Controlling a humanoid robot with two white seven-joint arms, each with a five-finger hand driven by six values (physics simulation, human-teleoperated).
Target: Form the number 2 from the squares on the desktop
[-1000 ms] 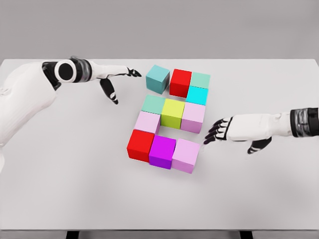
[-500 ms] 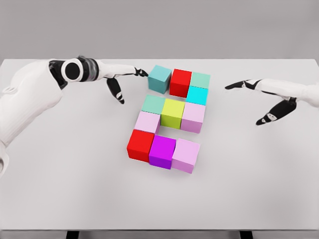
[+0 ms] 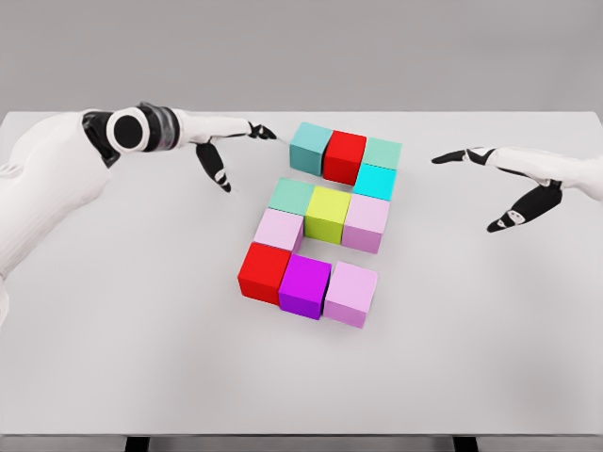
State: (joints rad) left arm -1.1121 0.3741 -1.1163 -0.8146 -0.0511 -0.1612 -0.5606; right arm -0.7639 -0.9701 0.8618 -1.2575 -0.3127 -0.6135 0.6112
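A white table [image 3: 113, 358] fills most of the head view against a plain grey backdrop, and no brand, label or writing can be read on anything. The left arm [image 3: 47, 179] reaches in from the left edge, its left hand [image 3: 226, 151] over the table with fingers spread and holding nothing, fingertips just left of the top row of cubes but apart from them. The right hand [image 3: 513, 184] hovers well to the right of the cubes, also spread and empty. The cubes sit at the table's centre in three rows. The top row is a teal cube [image 3: 310, 148], a red cube [image 3: 344, 155] and a mint cube [image 3: 382, 153], with a cyan cube [image 3: 374, 181] just below the mint one. The middle row is a green cube [image 3: 289, 196], a yellow-green cube [image 3: 327, 213] and a pale pink cube [image 3: 365, 222], with a light pink cube [image 3: 279, 229] under the green one. The bottom row is a second red cube [image 3: 264, 272], a magenta cube [image 3: 304, 286] and a lilac cube [image 3: 351, 293].
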